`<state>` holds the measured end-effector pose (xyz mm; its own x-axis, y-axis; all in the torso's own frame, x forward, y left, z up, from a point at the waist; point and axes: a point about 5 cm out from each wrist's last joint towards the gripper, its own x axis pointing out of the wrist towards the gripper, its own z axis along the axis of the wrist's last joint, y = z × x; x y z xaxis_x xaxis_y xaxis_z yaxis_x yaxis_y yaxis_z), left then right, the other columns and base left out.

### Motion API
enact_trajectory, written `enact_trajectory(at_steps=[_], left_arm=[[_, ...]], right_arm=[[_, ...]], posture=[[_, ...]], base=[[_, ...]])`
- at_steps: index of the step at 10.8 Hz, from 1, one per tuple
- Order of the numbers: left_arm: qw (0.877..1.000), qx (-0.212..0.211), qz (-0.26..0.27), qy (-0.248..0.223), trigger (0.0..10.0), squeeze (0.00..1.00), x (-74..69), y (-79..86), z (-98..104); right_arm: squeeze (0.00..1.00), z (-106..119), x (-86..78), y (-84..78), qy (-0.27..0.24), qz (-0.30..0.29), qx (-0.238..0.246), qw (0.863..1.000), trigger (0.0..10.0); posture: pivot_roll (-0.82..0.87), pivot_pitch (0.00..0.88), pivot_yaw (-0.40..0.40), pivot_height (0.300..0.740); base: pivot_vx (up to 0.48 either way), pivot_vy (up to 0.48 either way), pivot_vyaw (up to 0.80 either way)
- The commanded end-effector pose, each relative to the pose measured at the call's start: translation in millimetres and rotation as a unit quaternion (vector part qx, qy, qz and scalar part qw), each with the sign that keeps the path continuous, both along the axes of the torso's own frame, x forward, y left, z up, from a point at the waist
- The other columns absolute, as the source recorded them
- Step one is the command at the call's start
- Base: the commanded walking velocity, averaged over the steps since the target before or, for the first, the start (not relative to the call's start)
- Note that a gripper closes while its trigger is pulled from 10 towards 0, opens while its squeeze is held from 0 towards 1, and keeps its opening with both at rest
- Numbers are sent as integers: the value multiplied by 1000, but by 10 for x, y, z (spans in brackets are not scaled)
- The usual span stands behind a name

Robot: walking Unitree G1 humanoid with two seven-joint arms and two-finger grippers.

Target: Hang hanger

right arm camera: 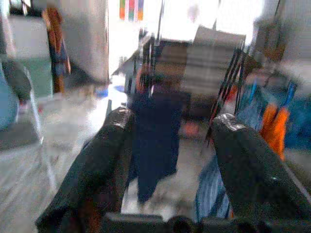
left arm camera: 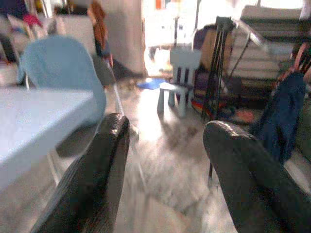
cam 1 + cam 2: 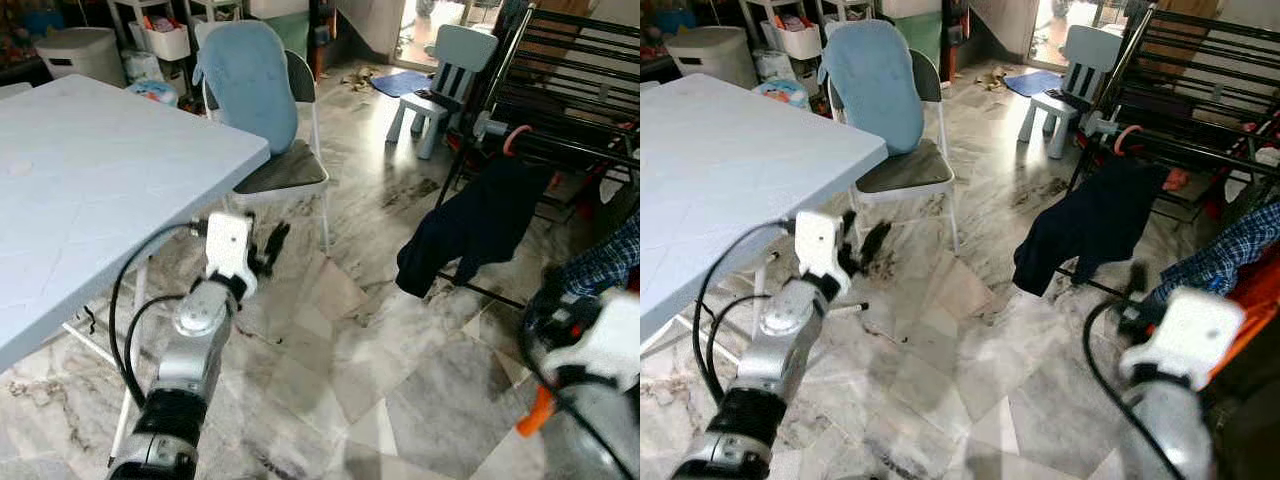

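Note:
A dark navy garment hangs by a reddish hanger hook on the black drying rack at the right. A blue plaid shirt drapes at the far right, beside orange cloth. My right gripper is low on the right, open, pointing at the navy garment with nothing between its fingers. An orange piece shows under that wrist; what it is cannot be told. My left gripper is open and empty, raised beside the table corner.
A pale blue table fills the left. A folding chair with a blue cushion stands behind it. A small light-blue child's chair is further back. Marble floor lies between me and the rack.

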<state>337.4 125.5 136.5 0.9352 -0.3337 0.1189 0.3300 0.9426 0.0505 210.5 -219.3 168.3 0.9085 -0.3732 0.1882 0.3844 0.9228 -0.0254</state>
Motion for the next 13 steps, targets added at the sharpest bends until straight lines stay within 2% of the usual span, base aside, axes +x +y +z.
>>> enact_trajectory(at_steps=[1,3,8,10,11,12,13], left_arm=[[999,1,-12,-51,10000,1000,64,-73,261],[997,3,-16,-75,10000,1000,113,-121,393],[997,23,-8,-69,10000,1000,196,-111,370],[998,13,-9,-61,10000,1000,194,-82,326],[998,1,-15,-54,4000,502,187,-63,299],[998,-2,-10,-56,0,0,186,-40,279],[998,-4,-7,-56,0,0,186,-33,275]], right_arm=[[1000,134,5,-14,-20,0,-18,1000,10000],[1000,141,17,-12,-19,5,-28,999,10000],[1000,121,25,5,-13,5,-29,999,10000],[1000,109,28,12,-9,6,-33,999,10000],[1000,101,30,14,-7,7,-32,999,10000],[663,86,28,8,-3,7,-33,999,10000],[588,82,29,6,-2,7,-33,999,10000]], posture=[[-5,0,-35,740],[-7,0,-34,740],[-10,0,-27,740],[-11,0,-26,740],[-11,0,-26,740],[-13,0,-28,740],[-13,0,-28,740]], base=[[0,0,0],[0,0,0],[0,0,0],[0,0,0],[0,0,0],[0,0,0],[0,0,0]])
